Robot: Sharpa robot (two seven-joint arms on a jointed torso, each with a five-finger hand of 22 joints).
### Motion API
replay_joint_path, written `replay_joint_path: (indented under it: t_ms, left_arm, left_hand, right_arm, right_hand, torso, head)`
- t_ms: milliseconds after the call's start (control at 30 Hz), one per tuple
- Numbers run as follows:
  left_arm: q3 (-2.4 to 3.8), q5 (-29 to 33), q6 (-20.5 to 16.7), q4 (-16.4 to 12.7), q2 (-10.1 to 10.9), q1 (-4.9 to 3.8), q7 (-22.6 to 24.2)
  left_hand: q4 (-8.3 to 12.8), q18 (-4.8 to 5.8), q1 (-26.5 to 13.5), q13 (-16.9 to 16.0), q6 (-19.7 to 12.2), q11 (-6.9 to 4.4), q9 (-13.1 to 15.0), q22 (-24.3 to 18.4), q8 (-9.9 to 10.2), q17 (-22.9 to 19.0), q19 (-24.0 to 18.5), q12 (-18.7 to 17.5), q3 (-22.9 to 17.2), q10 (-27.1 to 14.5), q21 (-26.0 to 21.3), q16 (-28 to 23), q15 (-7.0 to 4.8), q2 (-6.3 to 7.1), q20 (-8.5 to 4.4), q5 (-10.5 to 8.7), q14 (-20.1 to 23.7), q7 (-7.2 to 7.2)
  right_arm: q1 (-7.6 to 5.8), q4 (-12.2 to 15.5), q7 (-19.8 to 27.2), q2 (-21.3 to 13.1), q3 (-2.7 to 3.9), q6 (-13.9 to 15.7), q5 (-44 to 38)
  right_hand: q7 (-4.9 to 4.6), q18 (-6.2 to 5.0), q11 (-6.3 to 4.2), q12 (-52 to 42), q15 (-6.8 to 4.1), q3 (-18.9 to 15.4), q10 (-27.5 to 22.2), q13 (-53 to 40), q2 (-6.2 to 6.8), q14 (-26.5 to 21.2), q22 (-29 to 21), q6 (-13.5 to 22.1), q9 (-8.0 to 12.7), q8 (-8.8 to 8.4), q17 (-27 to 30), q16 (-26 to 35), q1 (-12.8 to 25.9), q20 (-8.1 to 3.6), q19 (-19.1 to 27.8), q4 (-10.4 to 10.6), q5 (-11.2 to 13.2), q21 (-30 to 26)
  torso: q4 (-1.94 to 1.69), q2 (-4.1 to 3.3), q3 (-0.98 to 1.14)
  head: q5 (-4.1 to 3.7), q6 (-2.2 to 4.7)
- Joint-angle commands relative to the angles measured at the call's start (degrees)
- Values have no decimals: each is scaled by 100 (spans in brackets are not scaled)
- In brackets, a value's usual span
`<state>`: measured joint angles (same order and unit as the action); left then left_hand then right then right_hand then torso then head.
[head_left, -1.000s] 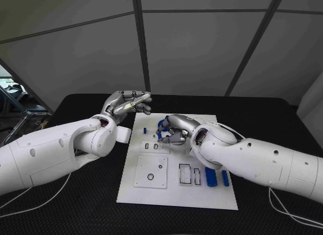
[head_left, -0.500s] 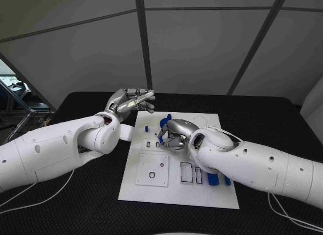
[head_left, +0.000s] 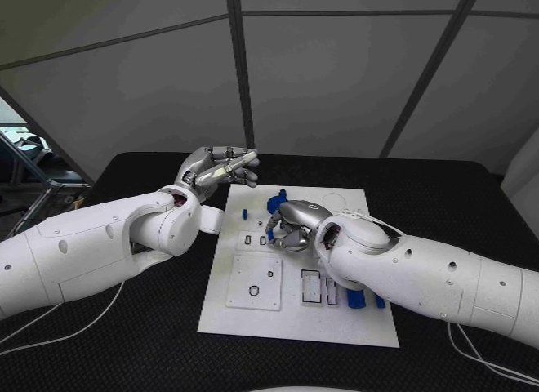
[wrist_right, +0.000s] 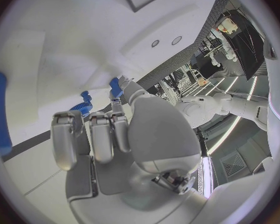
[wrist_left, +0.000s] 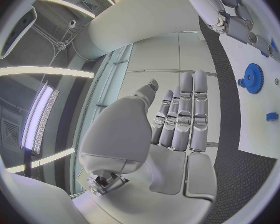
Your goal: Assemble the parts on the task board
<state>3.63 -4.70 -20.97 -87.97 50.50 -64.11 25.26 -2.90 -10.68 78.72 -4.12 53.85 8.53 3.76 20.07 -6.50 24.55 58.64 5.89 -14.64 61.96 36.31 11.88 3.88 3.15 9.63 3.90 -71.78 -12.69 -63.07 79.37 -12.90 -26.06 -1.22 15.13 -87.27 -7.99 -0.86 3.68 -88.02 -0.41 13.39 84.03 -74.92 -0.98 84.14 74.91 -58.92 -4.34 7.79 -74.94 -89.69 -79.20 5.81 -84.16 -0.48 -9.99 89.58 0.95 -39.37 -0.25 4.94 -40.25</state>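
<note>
Over the far half of the task board (head_left: 296, 322), in the head view, the right hand (head_left: 296, 225) hung low with its fingers curled down around a small blue part (head_left: 274, 217); whether that part was truly pinched could not be told from above. The left hand (head_left: 218, 169) was raised off the board's far left corner, fingers drawn together, holding nothing that showed. A short blue peg (head_left: 242, 214) stood near the board's left edge, and more blue pieces (head_left: 359, 300) lay beside the right forearm, partly hidden. The table (head_left: 128, 343) carried the board squarely.

From the left wrist view, the left hand (wrist_left: 177, 119) had its fingers straight and side by side, bare of any load. Well beyond them a blue gear (wrist_left: 252, 78) and a small blue block (wrist_left: 272, 116) sat on the white plate.

From the right wrist view, the right hand (wrist_right: 109, 129) had its fingers bent, and a blue piece (wrist_right: 115, 87) showed at the tips with a blue toothed part (wrist_right: 83, 104) close beside; the contact itself was hidden.

To do this step well, the right hand would probably need to keep the piece upright over its seat and press straight down, without sideways drag, while the left stayed clear.
</note>
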Motion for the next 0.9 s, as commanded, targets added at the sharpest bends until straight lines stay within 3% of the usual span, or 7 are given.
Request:
replay_joint_path:
  t_ms: [33, 300, 900]
  left_arm:
    - [6, 15, 57, -10, 0, -10, 12]
    - [6, 15, 57, -7, 2, -11, 8]
    - [6, 15, 51, 19, 13, -11, -2]
  left_hand:
    - [17, 28, -12, -9, -35, 6, 5, 9, 24, 5, -49, -31, 9, 3, 33, -35, 26, -31, 4, -24, 2, -3]
    - [18, 28, -16, -9, -36, 6, 5, 10, 24, 9, -51, -33, 9, 3, 34, -38, 26, -31, 4, -24, 1, -3]
    - [18, 28, -16, -9, -36, 6, 5, 10, 24, 9, -51, -33, 9, 3, 34, -38, 26, -31, 4, -24, 1, -3]
  right_arm:
    - [9, -12, 3, 5, -45, -155, -54]
    - [9, -28, 34, 34, -82, -169, -54]
    - [10, -19, -35, 8, -90, -243, -262]
  right_hand:
    - [-14, 78, -29, 8, -21, 18, 408, -1281, 18, 586, 1478, -46, -6, 11, -1506, -31, 62, -18, -564, 4, -37, 25]
    - [-14, 78, -29, 6, -20, 17, 411, -1284, 20, 586, 1479, -44, -6, 10, -1506, -31, 64, -18, -564, 5, -36, 26]
    - [-16, 78, -27, 2, -19, 15, 414, -1287, 28, 586, 1478, -42, -5, 7, -1506, -31, 79, -17, -564, 9, -32, 25]
  torso:
    - [-5, -5, -3]
    - [-6, -5, 1]
    - [-5, 0, 0]
  head:
    - [-3, -11]
    - [13, -22]
    - [15, -49]
